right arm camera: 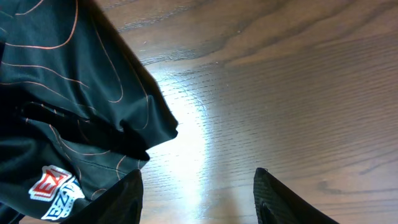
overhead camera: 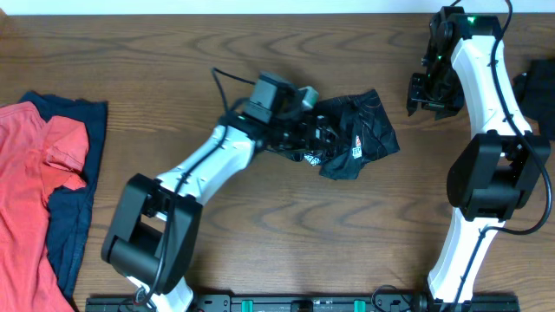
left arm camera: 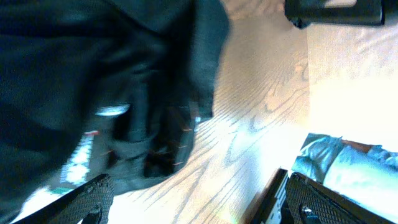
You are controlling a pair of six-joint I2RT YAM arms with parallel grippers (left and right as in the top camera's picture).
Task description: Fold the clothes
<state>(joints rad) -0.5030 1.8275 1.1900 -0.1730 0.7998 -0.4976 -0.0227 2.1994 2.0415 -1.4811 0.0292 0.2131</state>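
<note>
Left arm [overhead camera: 208, 160] stretches from the near edge to mid-desk [overhead camera: 260, 234], wrist tipped down over the crumpled jersey [overhead camera: 360, 134]. Left gripper [left arm camera: 199, 196]: jaws spread wide, gripping nothing, bare wood between the tips, cloth bunched just beyond.

Right arm [overhead camera: 486, 78] reaches toward the far right corner. Right gripper [right arm camera: 196, 199] points down, jaws parted and empty, jersey near.

Red top [overhead camera: 26, 173] on navy top [overhead camera: 74, 217], left edge.

black jersey [overhead camera: 360, 134] ctr, tops [overhead camera: 39, 173] left, wood [overhead camera: 156, 113] btwn
</note>
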